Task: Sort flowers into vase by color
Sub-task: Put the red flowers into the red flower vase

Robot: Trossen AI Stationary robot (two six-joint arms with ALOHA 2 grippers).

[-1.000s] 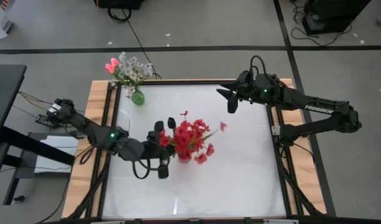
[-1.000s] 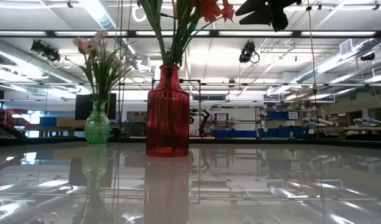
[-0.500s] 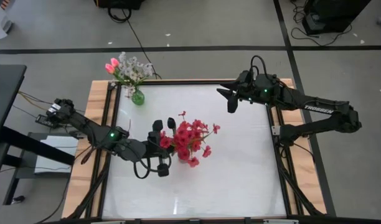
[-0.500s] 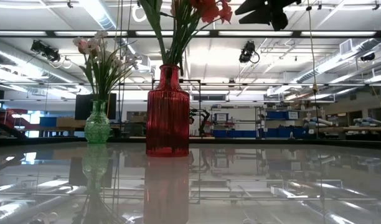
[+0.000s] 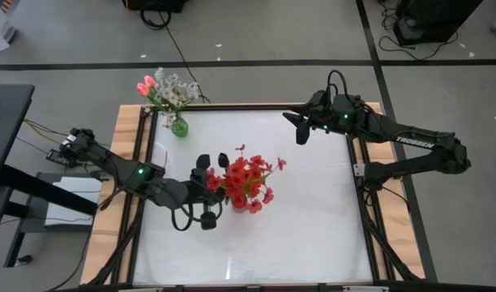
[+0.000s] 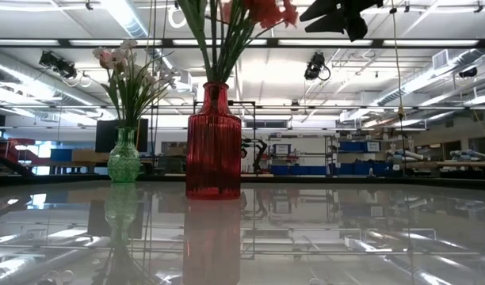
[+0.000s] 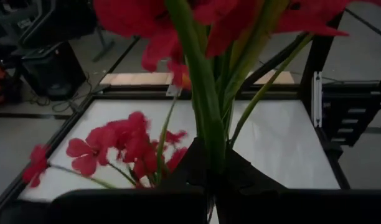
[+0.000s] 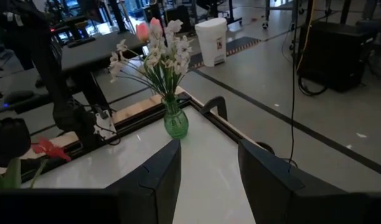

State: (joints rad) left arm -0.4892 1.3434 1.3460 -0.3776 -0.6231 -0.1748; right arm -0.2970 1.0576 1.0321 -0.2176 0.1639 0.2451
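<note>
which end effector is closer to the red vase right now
Left. The left end effector is right beside the red vase, shut on a red flower stem above it. The right end effector hangs open near the table's far right corner.

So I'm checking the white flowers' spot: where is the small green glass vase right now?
In the high view, the small green glass vase stands at the table's far left corner, apart from the red ribbed vase at mid-table.

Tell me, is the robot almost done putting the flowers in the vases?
Nearly. White and pink flowers already stand in the green vase. The left gripper, shut on a red flower stem, is at the red vase, which holds red blooms. The right gripper waits open.
</note>
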